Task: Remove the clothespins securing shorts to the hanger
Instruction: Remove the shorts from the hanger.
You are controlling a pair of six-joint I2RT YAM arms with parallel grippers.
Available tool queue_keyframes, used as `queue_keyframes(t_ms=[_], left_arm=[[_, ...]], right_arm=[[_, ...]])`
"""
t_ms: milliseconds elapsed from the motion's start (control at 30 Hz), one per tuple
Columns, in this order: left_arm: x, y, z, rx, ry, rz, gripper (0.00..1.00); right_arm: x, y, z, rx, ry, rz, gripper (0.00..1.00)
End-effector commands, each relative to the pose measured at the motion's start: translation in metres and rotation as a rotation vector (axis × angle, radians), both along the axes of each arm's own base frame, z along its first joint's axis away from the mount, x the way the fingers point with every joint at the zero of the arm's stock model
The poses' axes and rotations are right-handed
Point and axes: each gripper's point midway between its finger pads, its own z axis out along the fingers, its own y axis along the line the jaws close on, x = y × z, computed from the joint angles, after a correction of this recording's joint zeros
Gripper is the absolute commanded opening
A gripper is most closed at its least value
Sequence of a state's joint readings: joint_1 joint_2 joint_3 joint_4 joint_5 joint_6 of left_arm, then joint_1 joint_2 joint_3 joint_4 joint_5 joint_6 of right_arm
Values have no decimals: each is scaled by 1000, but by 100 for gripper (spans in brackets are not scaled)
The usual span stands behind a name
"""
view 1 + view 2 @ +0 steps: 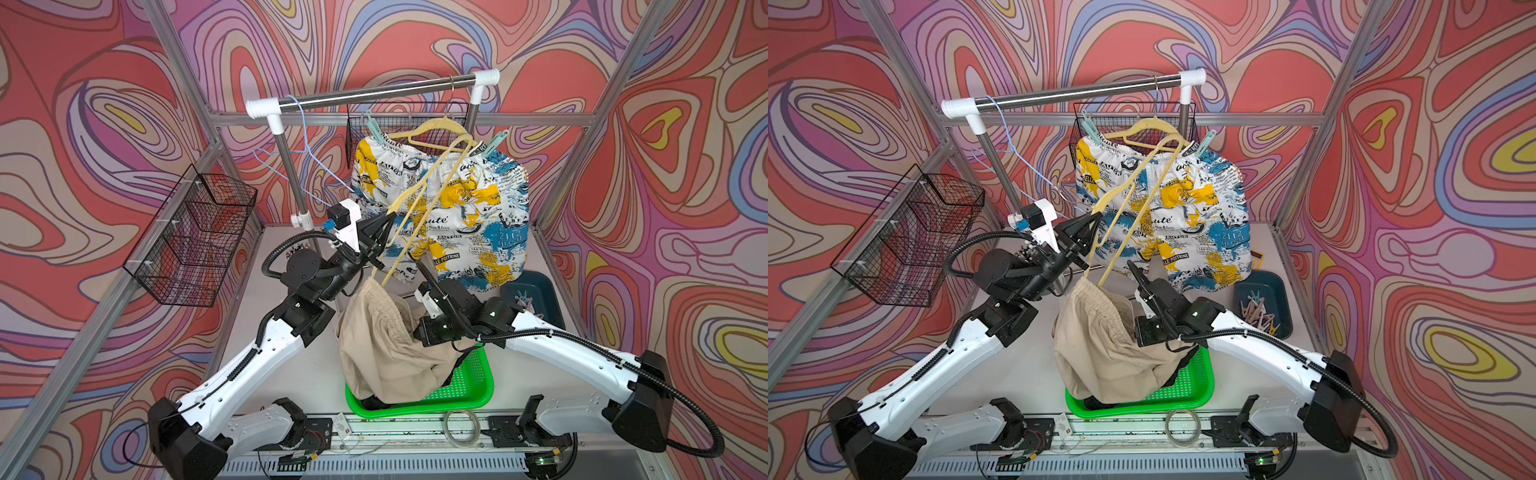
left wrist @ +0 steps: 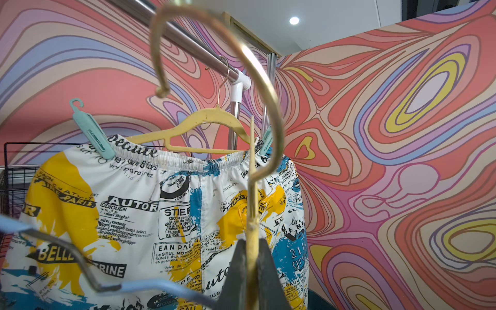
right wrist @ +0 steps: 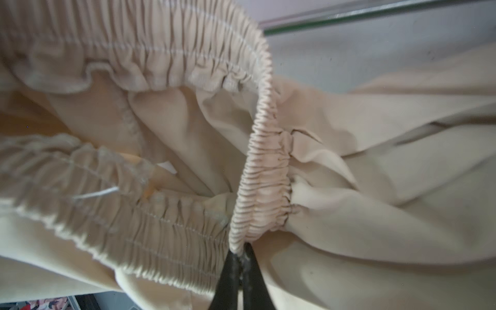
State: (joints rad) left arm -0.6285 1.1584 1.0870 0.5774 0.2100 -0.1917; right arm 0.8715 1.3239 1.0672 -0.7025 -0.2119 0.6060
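Left end effector (image 2: 252, 241) clamps yellow hanger (image 2: 252, 204) by neck; right end effector (image 3: 243, 249) pinches beige shorts (image 3: 268, 171) at waistband, over green basket (image 1: 469, 384). Two mint clothespins (image 2: 92, 131) — near-upright on printed shorts (image 1: 457, 208) — sit above, toward worktop (image 1: 316, 374) back edge; left arm looks nearer.

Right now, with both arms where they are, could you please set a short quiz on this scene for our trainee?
1. True or false: two mint-green clothespins pin the printed shorts to the hung hanger.
2. Multiple choice: the right pincer is shut on A) a clothespin, B) the waistband of the beige shorts, C) the rail.
3. Fill in: the left pincer is shut, just below the hook, on a second yellow ___.
Key: 1 true; 2 B; 3 hanger.
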Motion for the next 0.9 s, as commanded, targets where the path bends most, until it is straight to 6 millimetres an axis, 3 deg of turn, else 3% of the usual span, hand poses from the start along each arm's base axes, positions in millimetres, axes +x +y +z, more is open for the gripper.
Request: queue_keyframes(t_ms=[0,200,333,500,633,767,867], left_arm=[[-22,14,54,-122,-152,-16,0],[-20,15,76,-170,-214,-7,0],[-23,15,83,-180,-229,-16,0],[-43,28,86,-144,-241,-5,0],[-60,45,86,-120,-245,33,0],[-70,56,82,-100,-238,64,0],[-75,62,79,-85,-232,81,0]], right_arm=[[-2,-3,-5,4,13,-24,0],[-8,-18,-24,-94,45,-34,0],[-1,-27,-19,-113,0,-80,0],[16,-78,15,-269,-135,-222,0],[24,-123,64,-295,-259,-361,0],[19,-139,101,-272,-321,-388,0],[15,-147,108,-308,-317,-383,0]])
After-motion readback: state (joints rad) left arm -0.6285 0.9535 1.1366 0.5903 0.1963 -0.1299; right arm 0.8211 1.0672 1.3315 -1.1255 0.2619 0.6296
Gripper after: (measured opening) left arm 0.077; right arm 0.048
